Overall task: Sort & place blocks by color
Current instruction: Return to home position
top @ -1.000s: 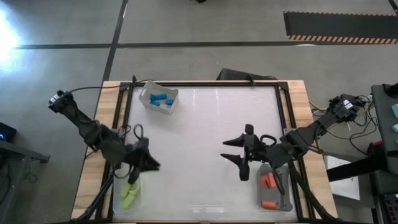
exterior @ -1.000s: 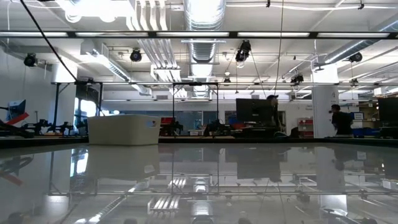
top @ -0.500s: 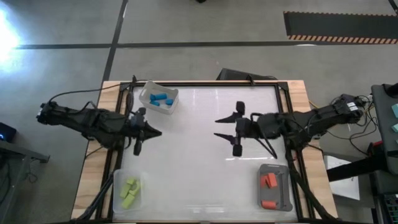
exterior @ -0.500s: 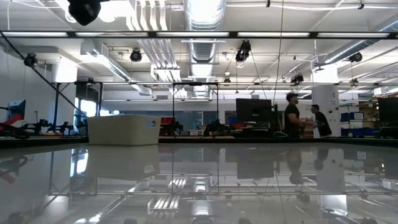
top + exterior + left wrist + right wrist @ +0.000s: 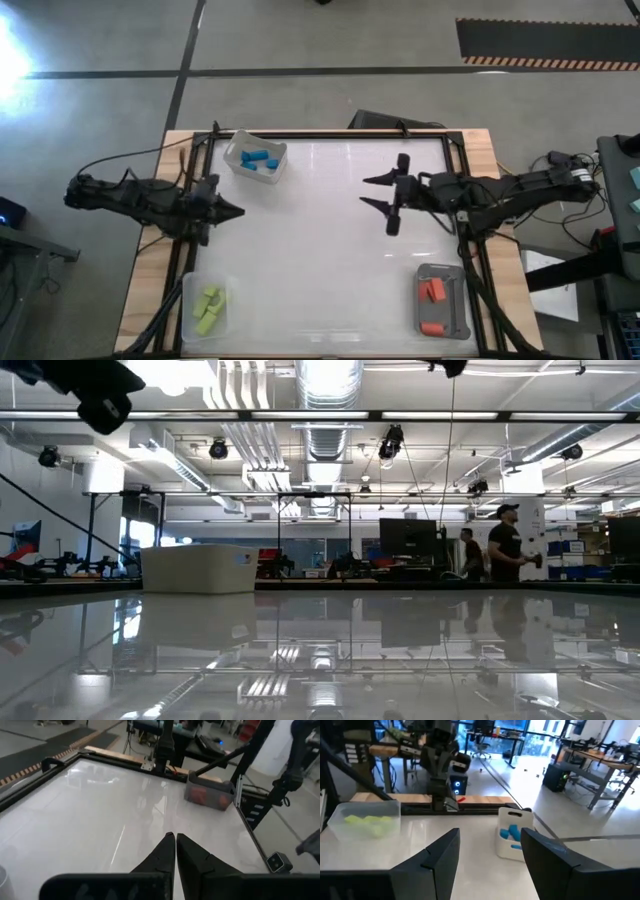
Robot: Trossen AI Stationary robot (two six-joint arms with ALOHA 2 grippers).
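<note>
All blocks lie in trays. Blue blocks (image 5: 258, 160) fill the white tray (image 5: 236, 152) at the far left, also in the right wrist view (image 5: 511, 833). Yellow-green blocks (image 5: 208, 307) lie in the clear tray (image 5: 188, 300) at the near left. Orange-red blocks (image 5: 431, 292) sit in the grey tray (image 5: 452, 310) at the near right. My left gripper (image 5: 236, 211) hangs shut and empty over the table's left edge, midway along it (image 5: 175, 838). My right gripper (image 5: 366, 192) hovers open and empty over the right half of the table (image 5: 490, 836).
The white tabletop (image 5: 320, 250) between the trays is bare, framed by a black rail (image 5: 330, 134). Cables and arm bases flank both sides. In the low view people stand far off in the room (image 5: 505, 545), and a dark arm part (image 5: 100, 400) shows at the top.
My left gripper has left the clear tray of yellow-green blocks, swung toward the far edge, then drawn back toward the left edge, turning to point level across the table. My right gripper has gone from beside the grey tray toward the far edge, rolling, its fingers still apart.
</note>
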